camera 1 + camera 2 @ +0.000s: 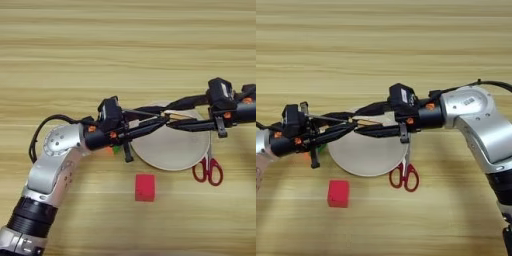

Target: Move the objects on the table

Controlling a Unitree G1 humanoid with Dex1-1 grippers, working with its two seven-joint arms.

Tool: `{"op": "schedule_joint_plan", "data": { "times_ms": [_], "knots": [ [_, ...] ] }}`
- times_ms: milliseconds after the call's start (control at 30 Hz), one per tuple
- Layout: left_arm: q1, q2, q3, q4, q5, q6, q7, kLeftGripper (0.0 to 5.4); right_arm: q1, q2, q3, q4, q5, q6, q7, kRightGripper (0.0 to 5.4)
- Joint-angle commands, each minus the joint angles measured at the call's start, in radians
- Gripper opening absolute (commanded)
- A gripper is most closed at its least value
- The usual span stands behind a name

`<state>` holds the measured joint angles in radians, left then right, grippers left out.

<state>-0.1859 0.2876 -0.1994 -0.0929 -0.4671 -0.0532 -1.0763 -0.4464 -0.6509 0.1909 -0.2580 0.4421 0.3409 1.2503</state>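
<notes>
Both arms reaching in over plate (172,147) mid surface (125,50), fingers meeting above its far rim. Left tool (160,119) and right tool (358,125) tip to tip around thin screwdriver (177,116); left one is shut, right one is slightly open; cannot tell which has hold. Scissors (208,170) flat just right of plate, handles toward near edge. Red block (145,187) alone on near side of plate. Cube (114,148) mostly hidden under left wrist, only green and orange bits showing
</notes>
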Motion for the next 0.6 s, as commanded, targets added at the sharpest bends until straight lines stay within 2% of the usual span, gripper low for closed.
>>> {"op": "schedule_joint_plan", "data": {
  "times_ms": [33, 267, 433, 600],
  "knots": [
    [-0.010, 0.000, 0.008, 0.004, 0.003, -0.006, 0.002, 0.74, -0.016, 0.000, -0.015, -0.003, 0.017, 0.003, 0.000, 2.34],
    [-0.027, -0.002, 0.027, 0.031, 0.019, -0.012, 0.035, 0.74, -0.001, -0.003, -0.036, -0.004, 0.031, -0.005, -0.005, 3.18],
    [-0.066, -0.004, 0.054, 0.105, 0.085, -0.029, 0.115, 0.72, 0.013, 0.001, -0.074, -0.011, 0.047, -0.009, -0.017, 3.71],
    [-0.089, -0.002, 0.072, 0.149, 0.115, -0.031, 0.168, 0.72, 0.038, 0.011, -0.106, -0.013, 0.065, -0.017, -0.044, 4.26]
  ]
}}
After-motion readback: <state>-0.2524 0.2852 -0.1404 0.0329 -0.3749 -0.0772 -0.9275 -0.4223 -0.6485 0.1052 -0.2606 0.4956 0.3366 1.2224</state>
